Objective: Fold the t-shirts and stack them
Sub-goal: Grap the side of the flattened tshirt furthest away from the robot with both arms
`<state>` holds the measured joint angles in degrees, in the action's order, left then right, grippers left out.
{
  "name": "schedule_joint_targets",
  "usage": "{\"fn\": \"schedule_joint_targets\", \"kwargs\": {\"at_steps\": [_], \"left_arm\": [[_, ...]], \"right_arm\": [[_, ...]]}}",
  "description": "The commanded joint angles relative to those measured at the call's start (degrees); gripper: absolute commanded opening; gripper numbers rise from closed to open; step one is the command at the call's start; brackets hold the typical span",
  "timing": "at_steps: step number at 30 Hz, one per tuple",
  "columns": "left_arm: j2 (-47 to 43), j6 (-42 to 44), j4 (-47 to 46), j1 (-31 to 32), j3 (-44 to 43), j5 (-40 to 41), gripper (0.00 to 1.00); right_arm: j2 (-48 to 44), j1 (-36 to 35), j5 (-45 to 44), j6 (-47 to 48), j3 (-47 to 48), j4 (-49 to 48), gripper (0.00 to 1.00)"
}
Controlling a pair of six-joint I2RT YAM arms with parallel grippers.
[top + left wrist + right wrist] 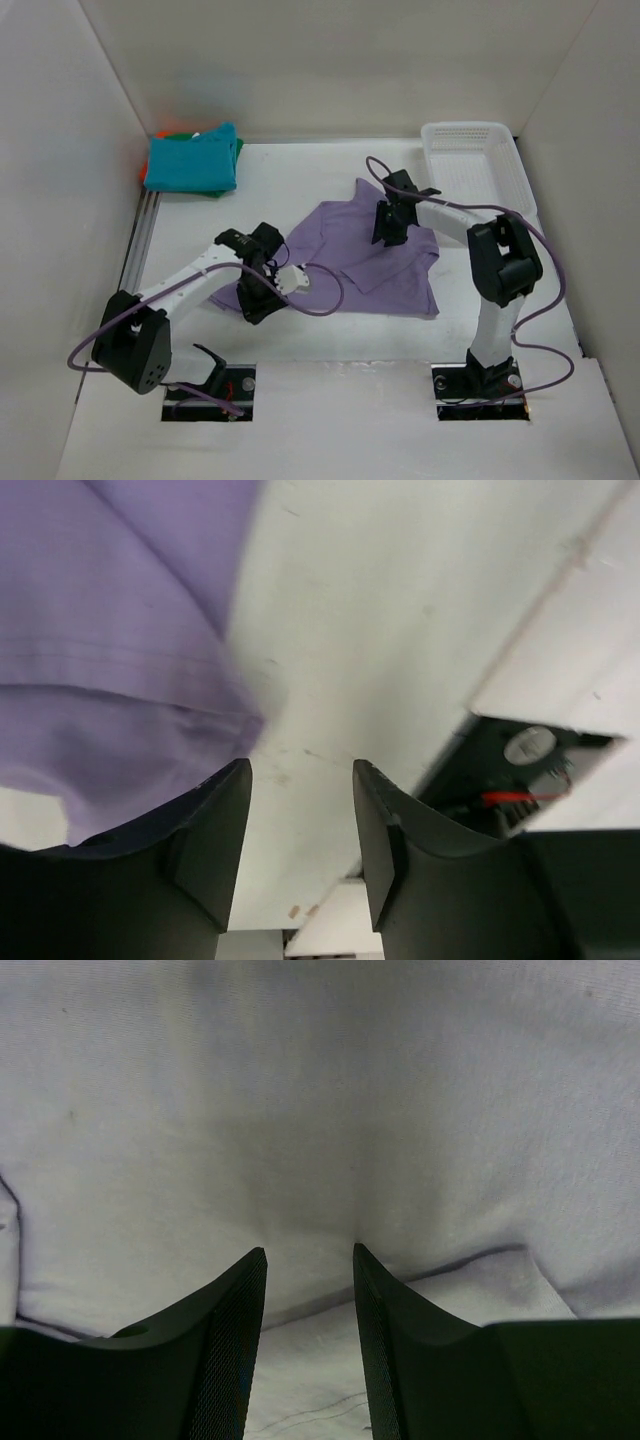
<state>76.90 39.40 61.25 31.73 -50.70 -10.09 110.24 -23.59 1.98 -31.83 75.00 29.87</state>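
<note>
Lavender t-shirt [385, 265] lies partly folded mid-table [300, 170]. Teal-topped stack [192, 160] of three folded t-shirts sits far-left. Left fingers [215, 830] parted, empty, beside its edge. Right fingers [225, 1330] parted, pressing its cloth. More folding and stacking remain.

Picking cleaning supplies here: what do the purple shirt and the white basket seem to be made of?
The purple shirt looks like soft matte cloth, perhaps cotton: it lies limp with creases and a stitched hem. The white basket looks like rigid moulded plastic, faintly glossy: its walls are a regular mesh and keep a crisp rectangular shape.
</note>
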Motion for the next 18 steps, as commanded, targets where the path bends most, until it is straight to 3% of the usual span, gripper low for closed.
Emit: {"fn": "schedule_joint_targets", "kwargs": {"at_steps": [1, 6, 10, 18], "left_arm": [[-1.9, 3.2, 8.1, -0.7, -4.1, -6.1, 0.45], [-2.0, 3.2, 4.2, -9.8, -13.8, -9.2, 0.52], [1.5, -4.0, -10.1, -18.4, -17.1, -12.3, 0.59], [22.1, -14.3, -17.2, -19.5, -26.7, -11.3, 0.55]], "right_arm": [[-3.7, 0.7, 1.1, -0.3, -1.1, -2.7, 0.45], [-4.0, 0.9, 1.3, -0.3, -1.6, -2.7, 0.45], [-3.6, 1.1, 1.4, -0.6, -1.6, -3.0, 0.45], [-3.9, 1.5, 1.3, -0.4, -0.7, -2.4, 0.45]]}}
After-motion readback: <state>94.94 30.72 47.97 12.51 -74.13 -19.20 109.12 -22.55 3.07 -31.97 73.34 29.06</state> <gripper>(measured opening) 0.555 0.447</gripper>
